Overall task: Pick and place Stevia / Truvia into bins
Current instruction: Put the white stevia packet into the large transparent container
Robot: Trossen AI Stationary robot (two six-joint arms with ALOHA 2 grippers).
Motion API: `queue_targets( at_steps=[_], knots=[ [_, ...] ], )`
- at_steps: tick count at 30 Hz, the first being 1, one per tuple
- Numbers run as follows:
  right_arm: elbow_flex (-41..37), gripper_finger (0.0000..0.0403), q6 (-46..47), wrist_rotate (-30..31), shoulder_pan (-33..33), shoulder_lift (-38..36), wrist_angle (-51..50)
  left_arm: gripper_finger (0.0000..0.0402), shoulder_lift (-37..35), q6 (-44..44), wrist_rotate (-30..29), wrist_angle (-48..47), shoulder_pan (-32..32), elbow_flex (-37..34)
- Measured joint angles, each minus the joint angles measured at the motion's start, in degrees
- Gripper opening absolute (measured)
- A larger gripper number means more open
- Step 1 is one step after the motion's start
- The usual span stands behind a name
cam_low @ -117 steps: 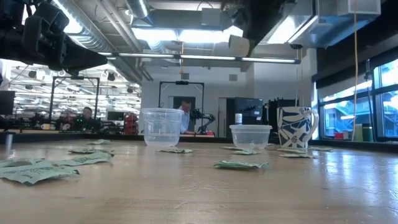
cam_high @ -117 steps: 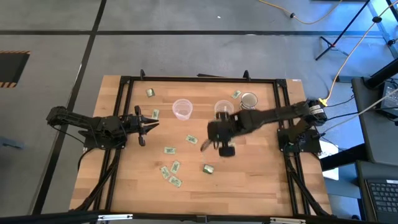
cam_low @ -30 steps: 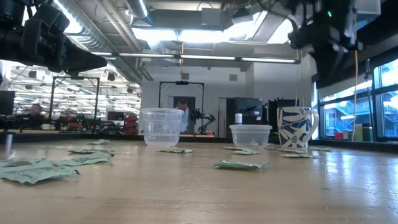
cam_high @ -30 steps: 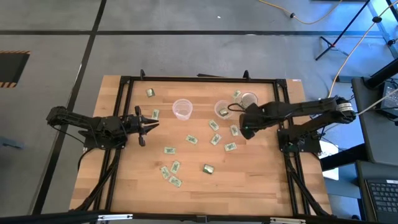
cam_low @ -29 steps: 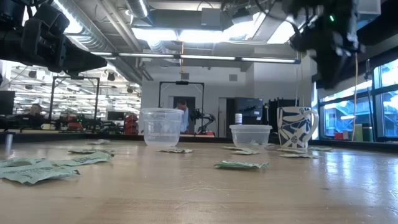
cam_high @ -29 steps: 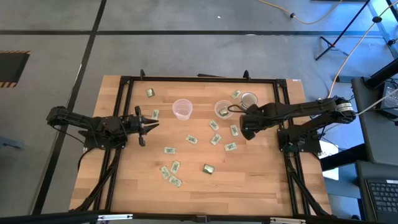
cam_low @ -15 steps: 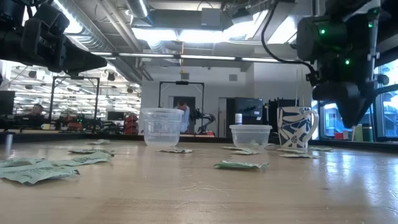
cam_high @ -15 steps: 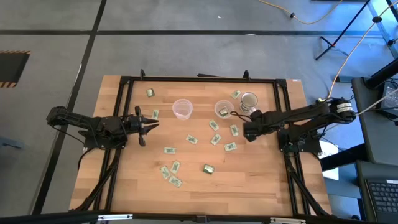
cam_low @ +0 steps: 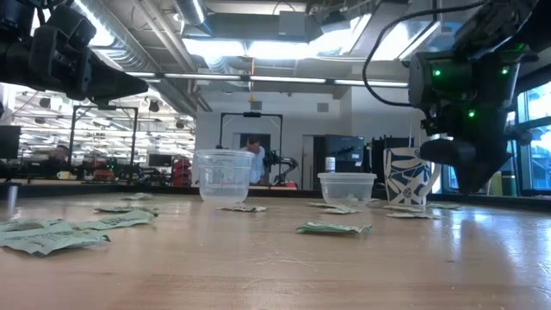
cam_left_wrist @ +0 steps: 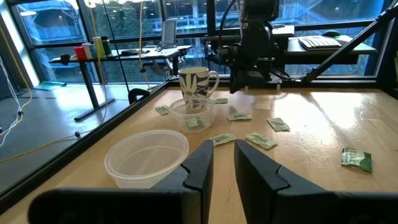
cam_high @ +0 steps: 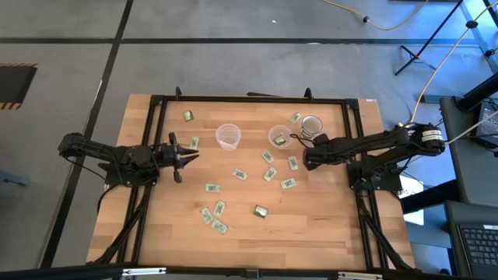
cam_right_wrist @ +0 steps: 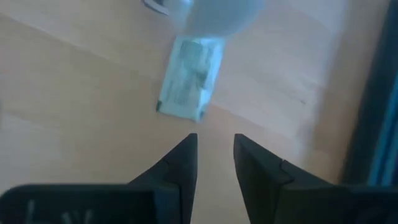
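Several green and white Stevia sachets lie flat on the wooden table (cam_high: 327, 233), among them one (cam_high: 293, 162) just left of my right gripper (cam_high: 309, 161). In the right wrist view another sachet (cam_right_wrist: 189, 78), by the mug, lies a little beyond the open fingers of my right gripper (cam_right_wrist: 214, 149), which points steeply down with nothing between them. Two clear bins stand at the far middle: the left bin (cam_high: 229, 136) is empty, and the right bin (cam_high: 279, 137) holds a sachet. My left gripper (cam_high: 184, 153) waits level at the table's left, its fingers (cam_left_wrist: 205, 163) slightly apart and empty.
A white mug with a blue leaf pattern (cam_high: 311, 124) stands just beyond my right gripper, near the far right corner. A black frame (cam_high: 249, 99) runs round the table's edges. More sachets lie near the front left (cam_high: 214, 218) and by the far edge (cam_high: 187, 116).
My right gripper has come down toward the table beside the mug, turning a good deal as it sank; it now hangs low over the sachet by the mug. The sachet my right gripper held has gone into the right bin; no bin has moved.
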Motion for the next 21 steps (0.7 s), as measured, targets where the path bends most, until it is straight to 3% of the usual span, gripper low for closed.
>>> queue_targets(
  at_steps=[7, 21],
  knots=[
    [-3.7, 0.0108, -4.8, 1.3, -0.3, 0.0, 12.0, 0.0059, 0.0, 0.0, 0.0, 0.0, 0.0, 0.0],
    [-8.1, 0.0108, -3.5, 3.4, -1.2, -0.1, 15.9, 0.0059, 0.0, 0.0, 0.0, 0.0, 0.0, 0.0]
  ],
)
